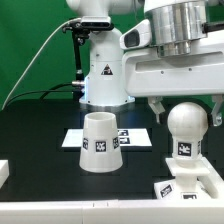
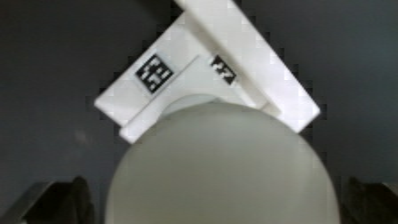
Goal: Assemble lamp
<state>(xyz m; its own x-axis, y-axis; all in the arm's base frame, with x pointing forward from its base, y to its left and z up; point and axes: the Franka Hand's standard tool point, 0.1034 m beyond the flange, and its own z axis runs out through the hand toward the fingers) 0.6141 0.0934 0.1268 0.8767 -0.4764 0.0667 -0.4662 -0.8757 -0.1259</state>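
The ball-headed bulb (image 1: 186,128) stands upright on the squarish base block (image 1: 192,186) at the exterior view's right front. My gripper (image 1: 185,108) is open just above it, one finger on each side of the ball head, not touching it. In the wrist view the bulb's round head (image 2: 214,160) fills the lower middle of the frame, with the tagged base block (image 2: 187,65) beneath it and dark fingertips (image 2: 64,203) at both sides. The truncated-cone shade (image 1: 100,142) stands on the table at the centre, wide end down, apart from the gripper.
The marker board (image 1: 135,135) lies flat behind the shade. The white robot pedestal (image 1: 102,72) stands at the back in front of a green backdrop. A white object (image 1: 3,172) shows at the exterior view's left edge. The table is black.
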